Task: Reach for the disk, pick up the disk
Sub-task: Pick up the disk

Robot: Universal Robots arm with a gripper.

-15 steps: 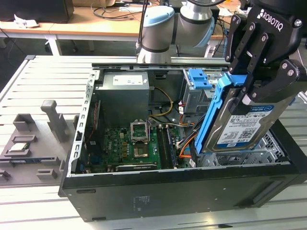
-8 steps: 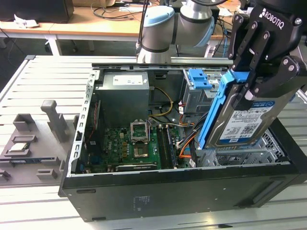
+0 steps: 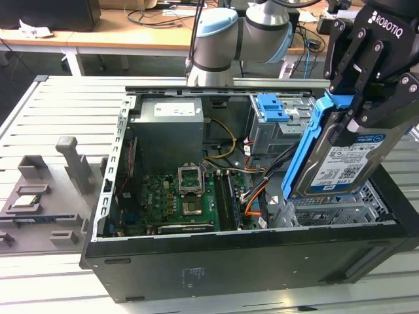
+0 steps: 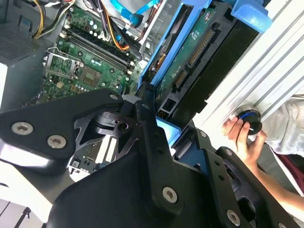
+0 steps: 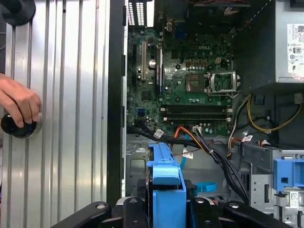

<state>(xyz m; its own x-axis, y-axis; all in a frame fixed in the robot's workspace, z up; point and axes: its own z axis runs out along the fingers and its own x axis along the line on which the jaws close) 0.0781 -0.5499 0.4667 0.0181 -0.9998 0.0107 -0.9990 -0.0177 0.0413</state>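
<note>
Looking at your tool [image 3: 350,114]: it's pinching the disk [image 3: 337,163] by its blue bracket, holding it tilted just above the open computer case [image 3: 249,261], over the grey drive cage [image 3: 340,209].

i work over a ribbed, pale metal table [image 3: 59,98]. behind it stands a light wooden desk [image 3: 98,40] strewn with cables [image 3: 157,14], over what looks like grey floor [image 3: 131,64]. lighting seems even.
</note>
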